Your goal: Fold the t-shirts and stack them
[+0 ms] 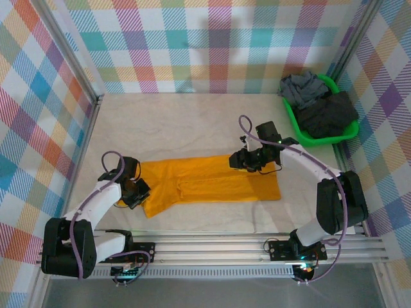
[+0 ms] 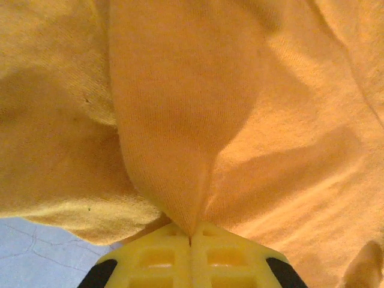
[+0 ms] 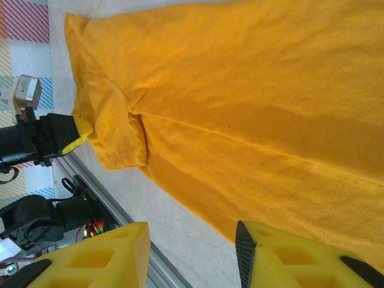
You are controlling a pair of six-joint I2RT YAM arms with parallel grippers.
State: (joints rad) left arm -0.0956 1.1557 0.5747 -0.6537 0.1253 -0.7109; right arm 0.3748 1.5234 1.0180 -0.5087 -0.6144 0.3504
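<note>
The mustard-orange t-shirt [image 1: 205,183] lies folded into a long strip across the middle of the table. My left gripper [image 1: 135,190] is shut on its left end, and the left wrist view shows a pinched ridge of the orange t-shirt [image 2: 180,150] running into the closed yellow fingers [image 2: 168,252]. My right gripper [image 1: 247,162] hovers above the shirt's far edge, right of centre, open with nothing in it. In the right wrist view the orange t-shirt [image 3: 240,108] spreads beyond the parted yellow fingers [image 3: 282,258]. The grey t-shirt [image 1: 304,88] and the dark charcoal t-shirt [image 1: 329,115] lie bunched in the basket.
The green plastic basket [image 1: 297,119] stands at the back right corner. Checked walls close in the table on three sides. A metal rail [image 1: 257,247] carrying the arm bases runs along the near edge. Bare white tabletop [image 1: 173,125] lies behind the shirt.
</note>
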